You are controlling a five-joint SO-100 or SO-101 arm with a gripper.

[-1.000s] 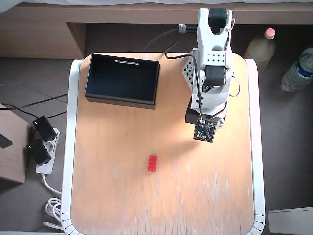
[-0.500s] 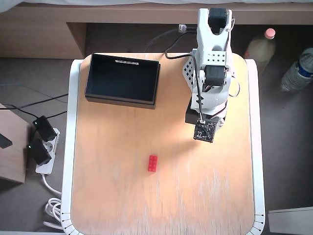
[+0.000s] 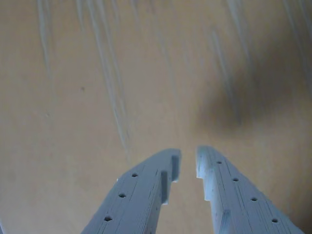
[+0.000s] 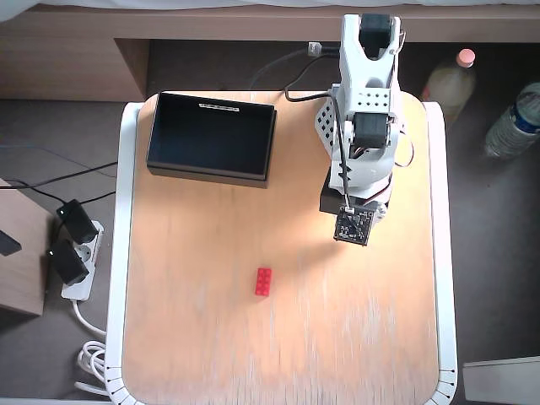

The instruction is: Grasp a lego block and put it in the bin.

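Right now I am looking down on the worktop (image 4: 211, 354), and the lego block (image 4: 263, 281) is lying flat near its middle, long side running up and down in the overhead view, with bare wood open on every side of it. The bin (image 4: 211, 138) is sitting well apart from it at the top left corner, its left wall close to the white rim (image 4: 125, 253) of the worktop. The arm (image 4: 363, 126) is folded up at the top right. In the wrist view the hand (image 3: 188, 165) is hovering over bare wood, holding nothing, its two fingers (image 3: 146, 195) standing only a narrow slit apart. Off the left edge, a power strip (image 4: 78, 268) and cables are lying on the floor; two bottles (image 4: 515, 122) are standing off the right edge.
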